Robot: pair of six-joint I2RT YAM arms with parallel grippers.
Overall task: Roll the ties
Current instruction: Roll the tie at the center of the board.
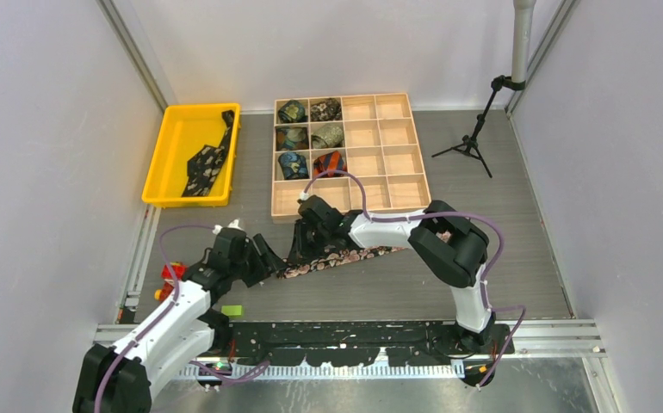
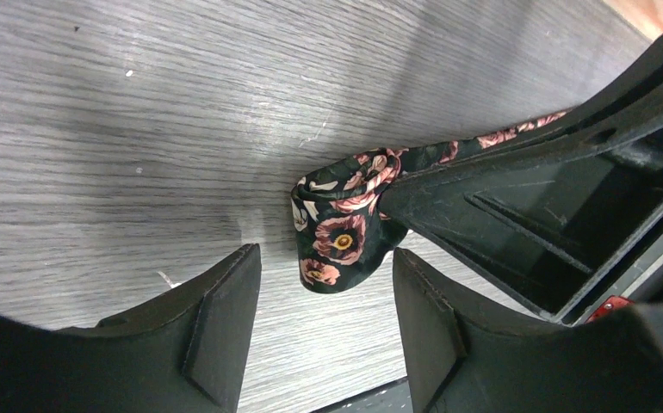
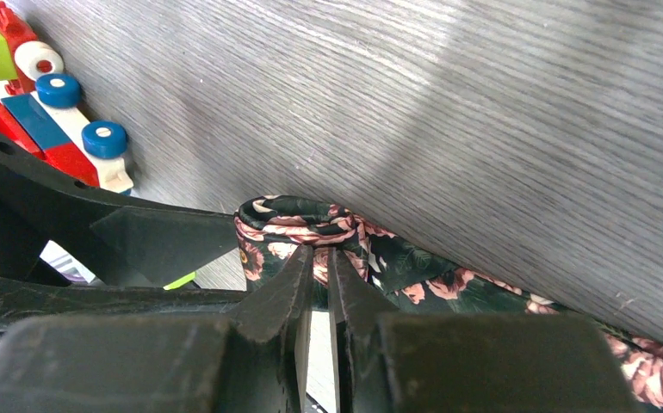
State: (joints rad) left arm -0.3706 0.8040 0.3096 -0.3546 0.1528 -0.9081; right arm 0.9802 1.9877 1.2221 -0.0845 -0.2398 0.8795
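Dark cloth with pink flowers: that is the flowery tie (image 1: 341,255). It lies on the grey tabletop (image 1: 526,249), just in front of the two arms. One end is curled into a small roll (image 2: 341,232). The rest runs off long and flat to the right.

The right claw (image 3: 318,254) has its two fingers pressed almost together, pinching the cloth in the middle of the roll. The left claw (image 2: 324,258) has its fingers apart, one on each side of the roll. It holds nothing and is very near the right claw.

Farther back is a wooden box (image 1: 388,162) with some rolled ties (image 1: 327,136) already in it. One more dark tie (image 1: 207,163) waits in the yellow tray (image 1: 173,155).

I think the rolling has only just begun, because the roll is small and loose. If the right claw lets go too soon, the roll could spring open. If it turns too fast, the long part could drag sideways and the roll would wind up crooked. If the left claw closes now, it could bump the right claw or squash the roll flat.
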